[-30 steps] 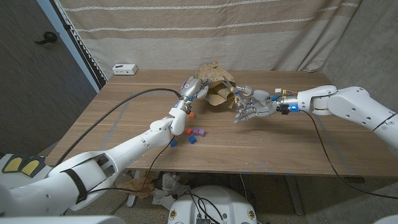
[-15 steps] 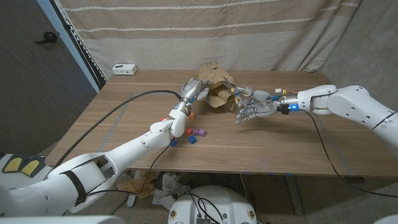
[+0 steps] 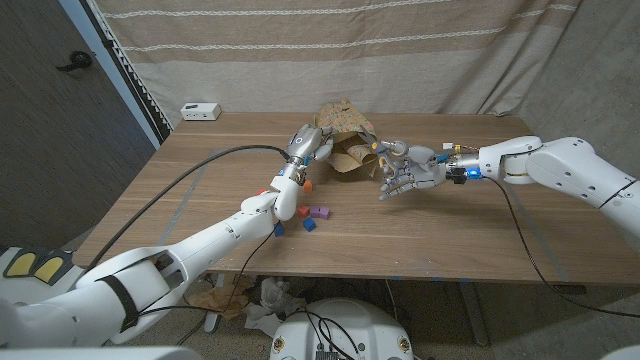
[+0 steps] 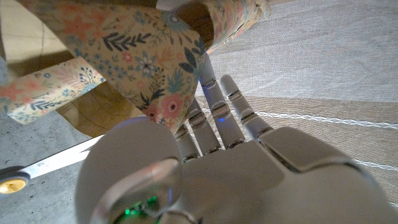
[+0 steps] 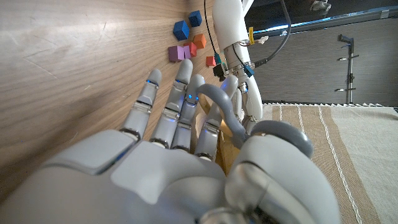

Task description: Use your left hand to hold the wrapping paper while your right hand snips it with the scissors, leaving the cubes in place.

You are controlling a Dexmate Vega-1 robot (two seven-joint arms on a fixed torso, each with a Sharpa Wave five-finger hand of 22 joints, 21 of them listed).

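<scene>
1. The left hand (image 3: 309, 143) holds the floral paper (image 4: 146, 59) between its fingers (image 4: 214, 118), near the desk's far middle.
2. The right hand (image 3: 405, 170) holds the scissors (image 5: 219, 102), fingers through the grey handles, just right of the paper.
3. The blade (image 4: 59, 163) is held up at the paper's edge; its tip is hidden.
4. The cubes (image 3: 310, 213) lie near the left forearm, with open desk (image 3: 450, 230) to the right.

Wrapping paper (image 3: 343, 135) mid-table between left hand (image 3: 309, 146) and right hand (image 3: 405, 174); cubes (image 3: 306, 213) nearer, left.
</scene>
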